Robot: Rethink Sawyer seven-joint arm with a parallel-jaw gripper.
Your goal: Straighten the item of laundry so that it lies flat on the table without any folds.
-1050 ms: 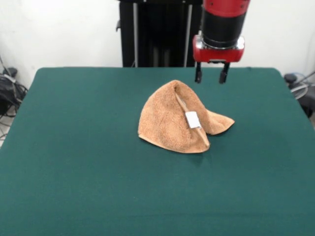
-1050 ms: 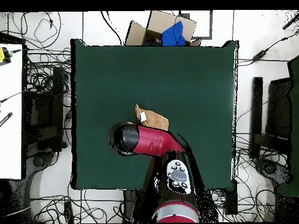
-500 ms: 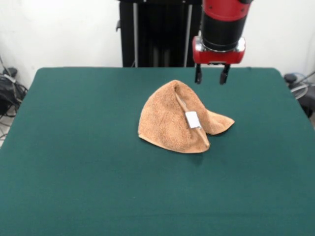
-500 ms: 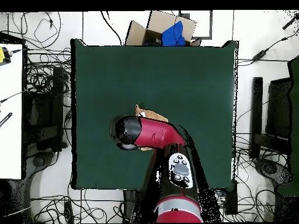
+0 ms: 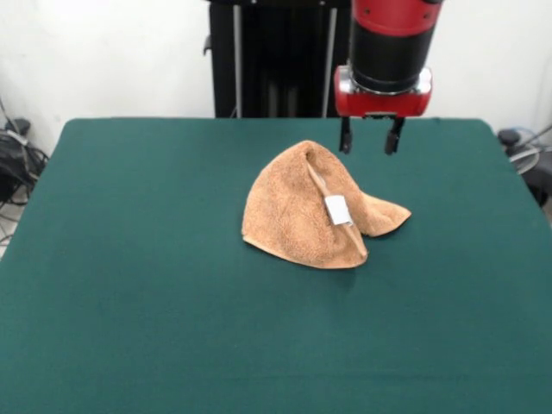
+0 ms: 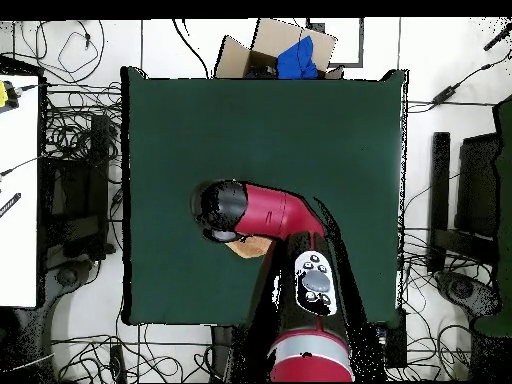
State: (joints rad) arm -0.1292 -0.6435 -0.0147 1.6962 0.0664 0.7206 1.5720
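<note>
The item of laundry (image 5: 302, 211) is a tan terry towel, folded over into a humped heap at the middle of the green table (image 5: 129, 259). Its white tag (image 5: 337, 210) faces the front. My gripper (image 5: 369, 145) hangs open above the table, just behind the towel's right upper edge, with nothing between its fingers. In the overhead view the red arm's wrist (image 6: 222, 208) covers most of the towel, and only a tan bit (image 6: 250, 246) shows under it on the table (image 6: 300, 130).
A cardboard box (image 6: 280, 55) with a blue item in it sits off the table's far edge in the overhead view. Cables (image 6: 75, 150) lie round the table, and a white surface (image 6: 18, 190) stands at the left.
The arm has moved away from the base over the towel, now hiding most of it from above. In the front view the gripper has come slightly lower. The towel has not moved.
</note>
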